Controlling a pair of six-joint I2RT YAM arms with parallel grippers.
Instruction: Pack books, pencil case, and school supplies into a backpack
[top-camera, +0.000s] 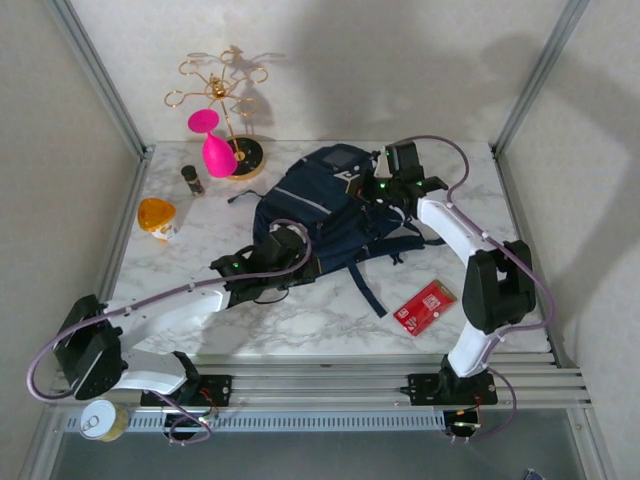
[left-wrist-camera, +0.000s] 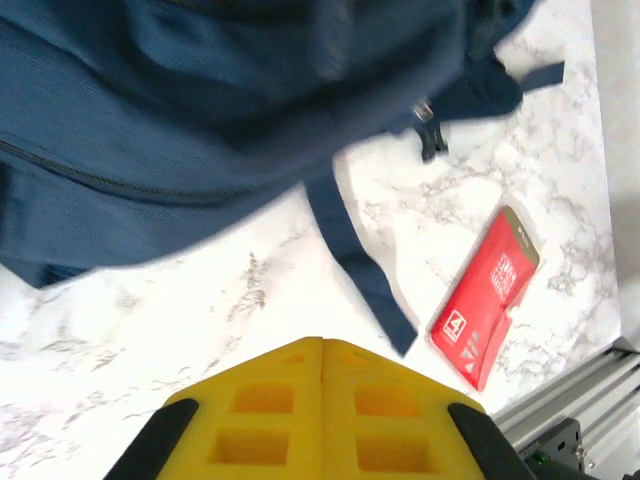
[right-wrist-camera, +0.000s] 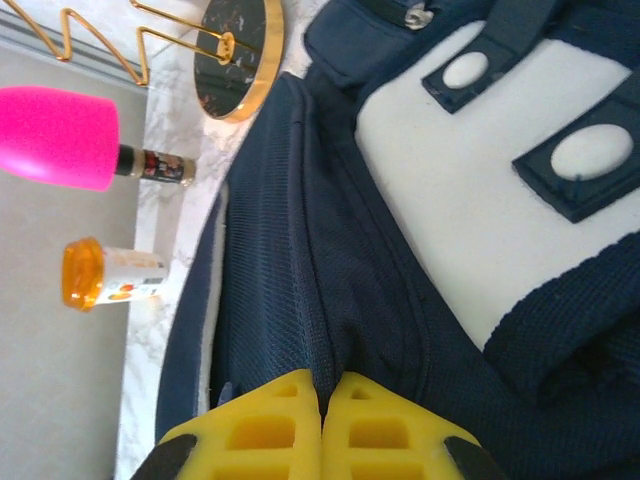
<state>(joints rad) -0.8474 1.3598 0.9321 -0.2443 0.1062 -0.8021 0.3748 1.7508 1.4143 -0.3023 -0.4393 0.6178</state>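
The navy backpack (top-camera: 325, 205) lies flat in the middle of the marble table, its white-grey back panel (right-wrist-camera: 470, 200) facing my right wrist camera. My right gripper (right-wrist-camera: 322, 378) is shut on a fold of the backpack's fabric (right-wrist-camera: 300, 260) at its far right side (top-camera: 378, 188). Hovering over bare marble by the backpack's near-left edge (left-wrist-camera: 150, 190), my left gripper (left-wrist-camera: 322, 342) is shut with nothing between its fingers. The school supplies, a red packet (left-wrist-camera: 487, 297), lie to the right near a loose strap (left-wrist-camera: 365, 270). The books and pencil case are out of view.
A gold wire stand (top-camera: 225, 100) with a pink object (top-camera: 215, 145) stands at the back left. Beside it are a small dark bottle (top-camera: 191, 179) and an orange container (top-camera: 157, 217). The red packet (top-camera: 425, 306) lies close to the table's front right edge.
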